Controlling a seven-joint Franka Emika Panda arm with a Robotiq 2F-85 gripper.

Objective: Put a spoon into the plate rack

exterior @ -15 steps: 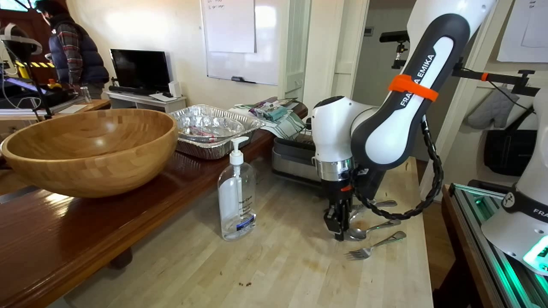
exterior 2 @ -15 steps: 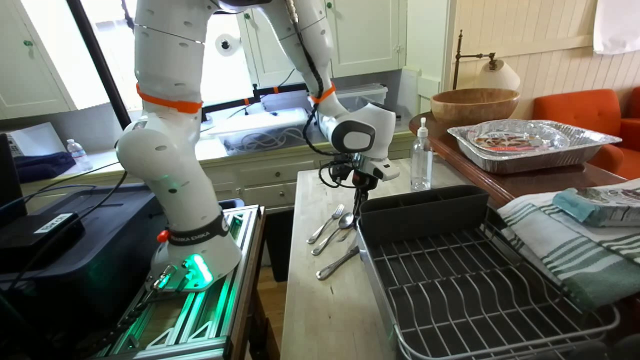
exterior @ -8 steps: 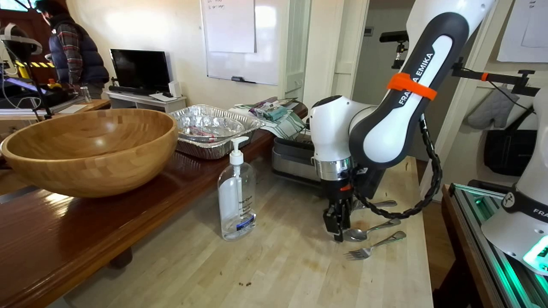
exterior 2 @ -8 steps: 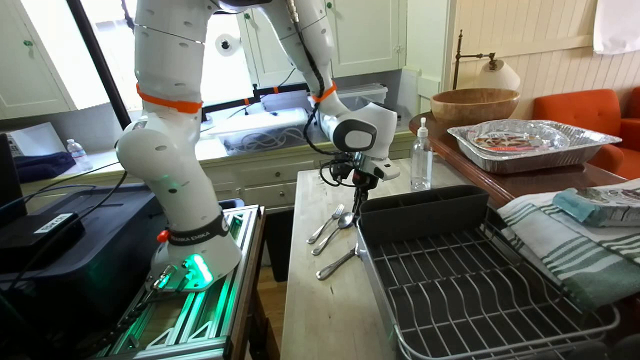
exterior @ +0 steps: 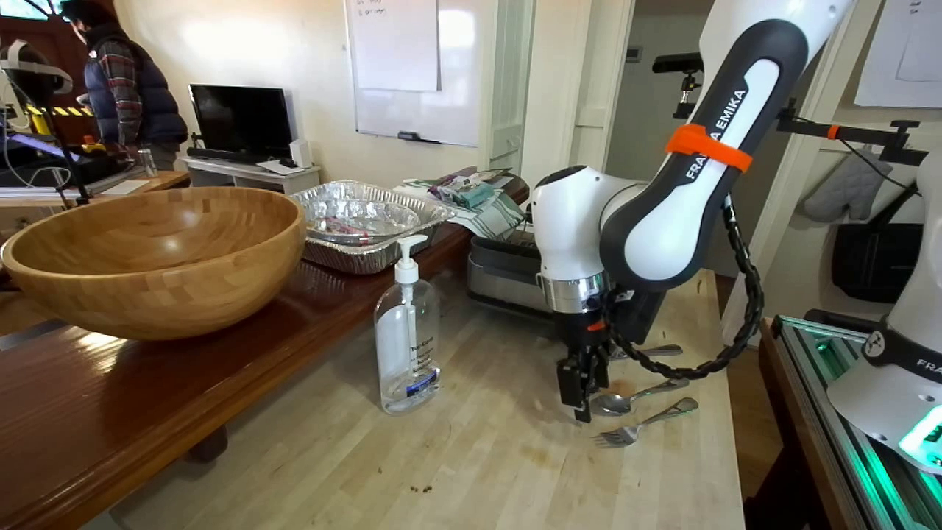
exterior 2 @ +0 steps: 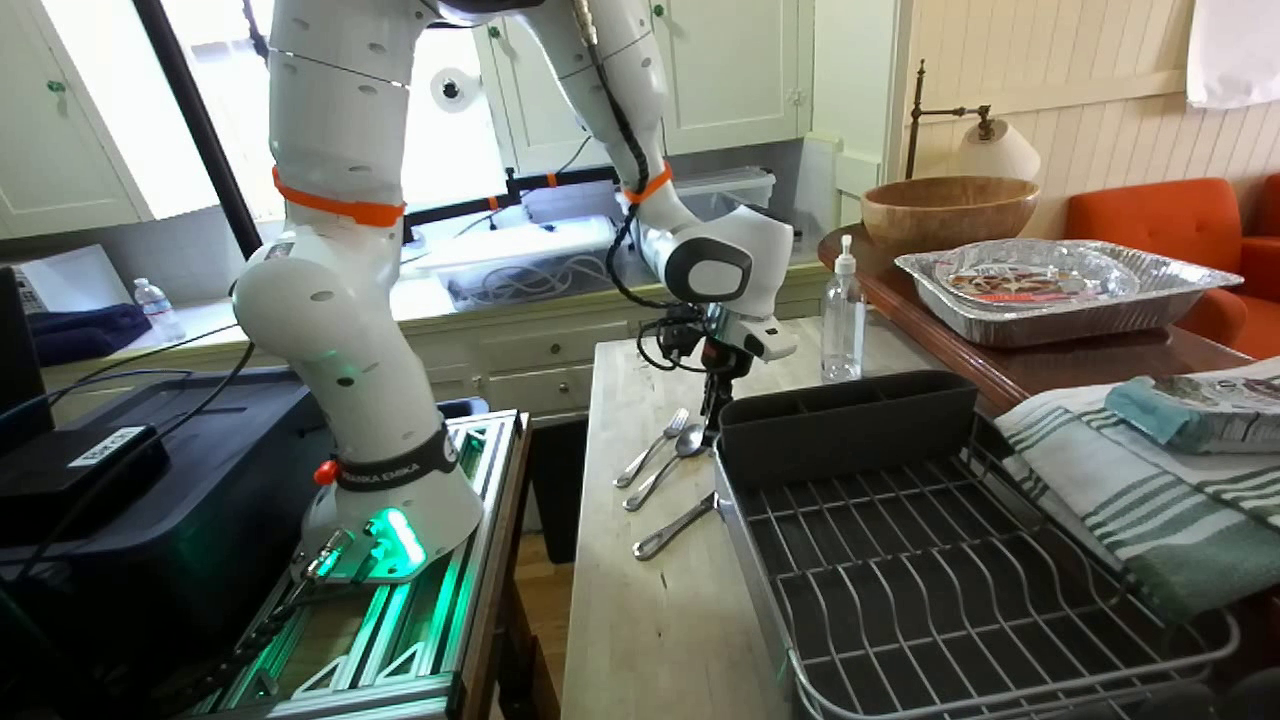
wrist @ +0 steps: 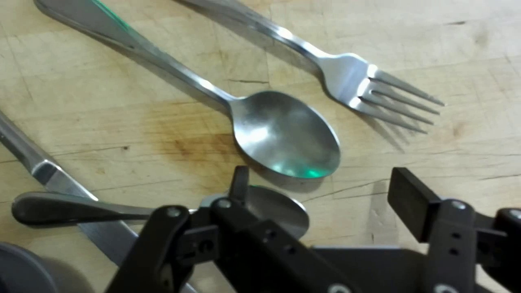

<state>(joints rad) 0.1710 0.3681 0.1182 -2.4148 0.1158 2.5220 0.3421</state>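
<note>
A large spoon (wrist: 287, 138) lies on the wooden table, its bowl just beyond the fingertips in the wrist view. It also shows in both exterior views (exterior: 614, 403) (exterior 2: 690, 441). A smaller spoon (wrist: 281, 213) lies with its handle across a knife; the left finger (wrist: 241, 185) partly covers its bowl. My gripper (wrist: 327, 195) is open and empty, low over the table beside the spoons, as both exterior views show (exterior: 582, 414) (exterior 2: 710, 435). The silver-grey plate rack (exterior 2: 748, 570), with wires and a dark cutlery caddy, stands near; my arm partly hides it here (exterior: 508, 283).
A fork (wrist: 346, 77) lies beside the large spoon. The knife (wrist: 65, 183) lies on the other side. A clear pump bottle (exterior: 407, 346) stands on the table. A wooden bowl (exterior: 158, 302) and foil trays (exterior: 353, 254) are on the higher brown table.
My gripper has shifted slightly, its fingertips a little lower in an exterior view and seeming to have turned a bit. The smaller spoon has moved; the other cutlery and the rack have not moved.
</note>
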